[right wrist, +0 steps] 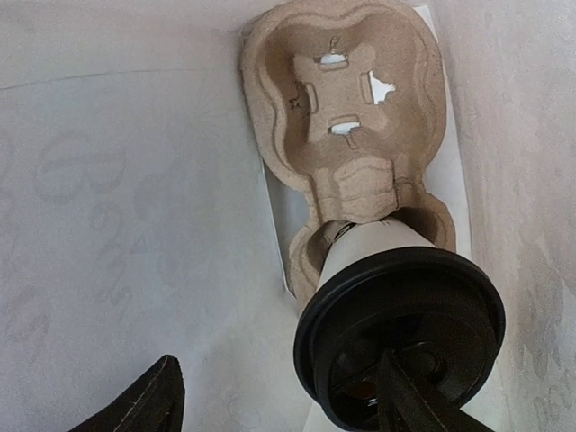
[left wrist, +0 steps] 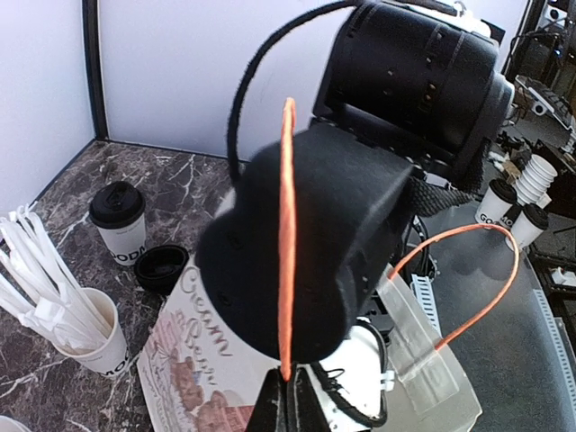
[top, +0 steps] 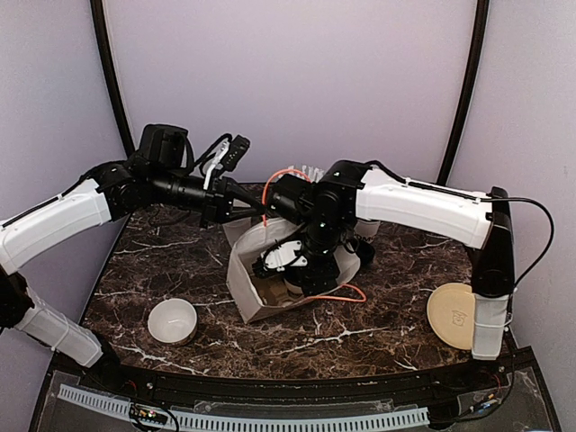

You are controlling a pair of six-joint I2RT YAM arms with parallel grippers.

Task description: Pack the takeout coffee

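Observation:
A white paper bag (top: 245, 279) with orange cord handles stands mid-table. My left gripper (left wrist: 288, 387) is shut on one orange handle (left wrist: 287, 225) and holds it up; it also shows in the top view (top: 258, 205). My right gripper (right wrist: 279, 405) reaches down inside the bag (top: 286, 267), its jaws wide open. Below it one lidded takeout coffee cup (right wrist: 400, 315) sits in the near slot of a tan pulp carrier (right wrist: 346, 108); the right finger (right wrist: 409, 405) lies across its black lid. The second lidded cup (left wrist: 118, 220) stands on the table beside the bag.
A loose black lid (left wrist: 162, 267) and a white cup of straws (left wrist: 85, 328) stand by the bag's back side. A low white bowl (top: 172, 321) sits front left. A tan round disc (top: 453, 315) lies at the right edge by the right arm's base.

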